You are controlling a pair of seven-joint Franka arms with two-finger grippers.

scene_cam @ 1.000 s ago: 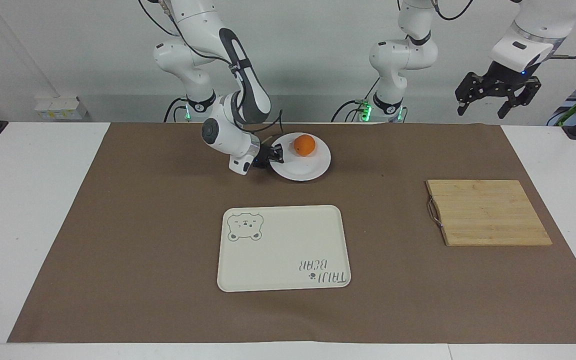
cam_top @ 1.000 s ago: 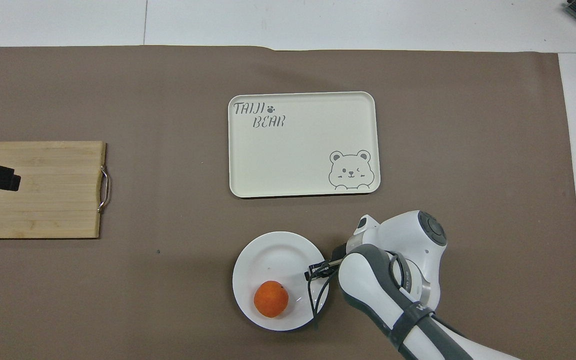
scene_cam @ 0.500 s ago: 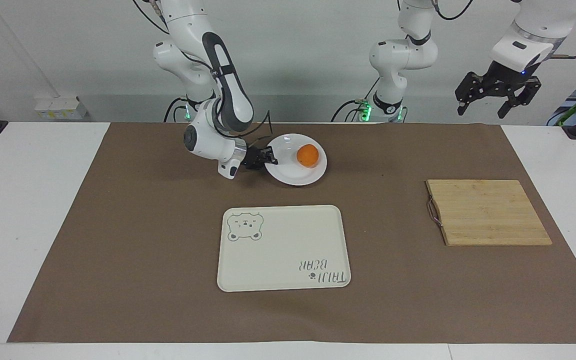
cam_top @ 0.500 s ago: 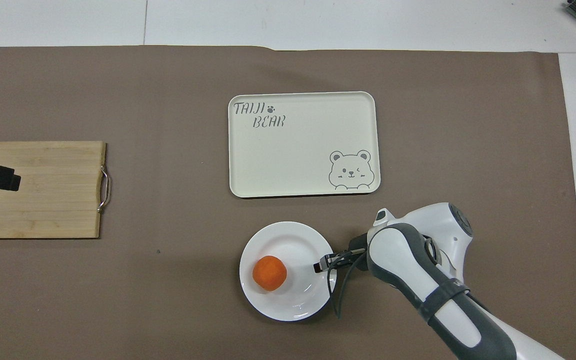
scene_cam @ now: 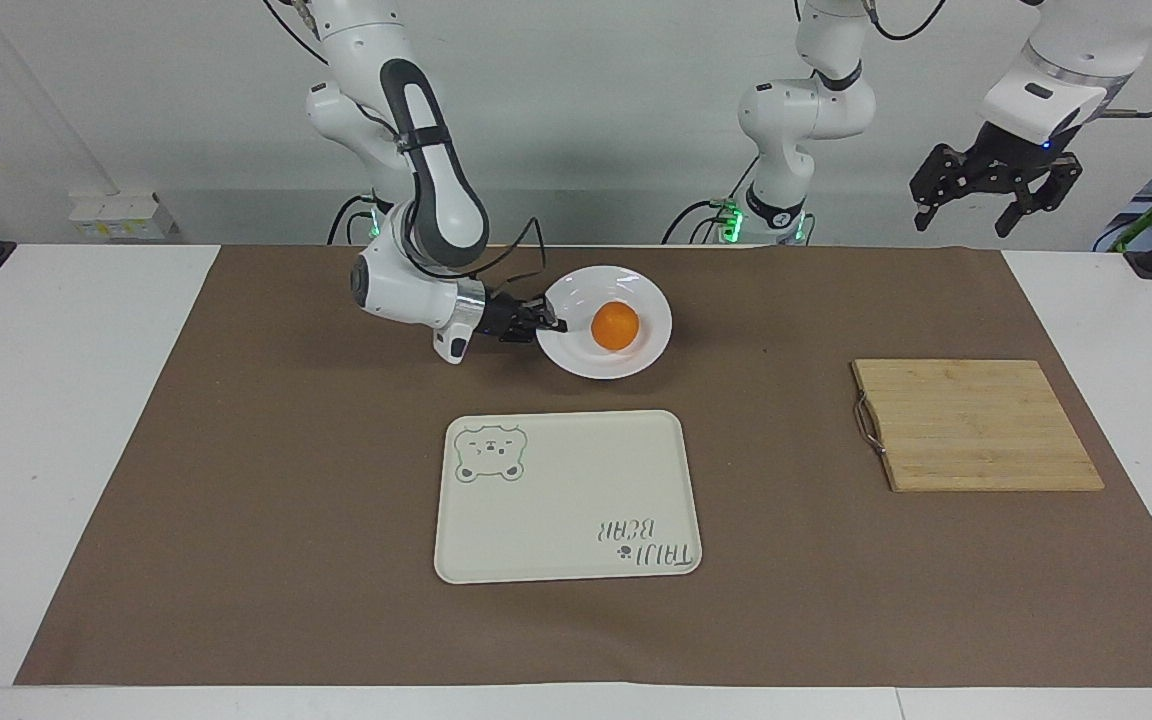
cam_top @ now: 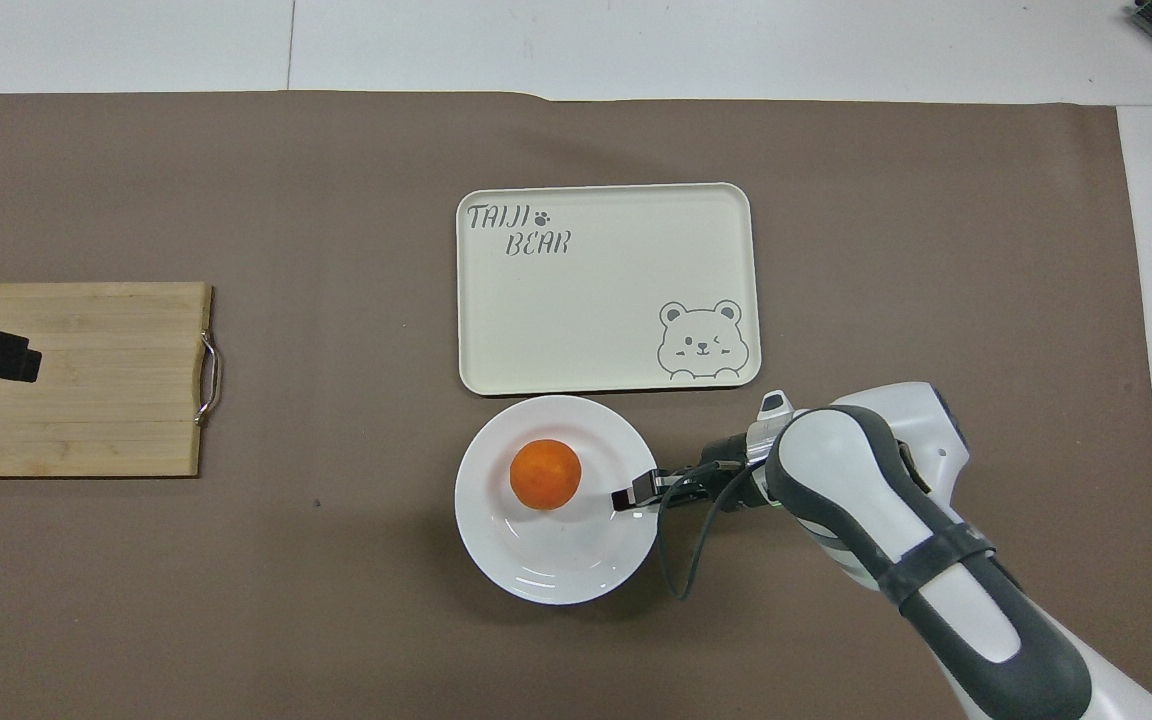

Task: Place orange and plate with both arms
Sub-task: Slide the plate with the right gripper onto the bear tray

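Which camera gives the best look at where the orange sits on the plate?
The overhead view: the orange shows whole from above, on the plate toward the part nearest the tray. The facing view shows the orange whole too, but slantwise, so its spot on the plate is harder to read.

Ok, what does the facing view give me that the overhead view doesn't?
Facing only: the whole left gripper, open, raised over the table's left-arm end; both arm bases; the plate lifted clear of the mat. Overhead only: the plate's rim reaches the tray edge. Both: right gripper shut on the plate's rim, orange on the plate, cutting board.
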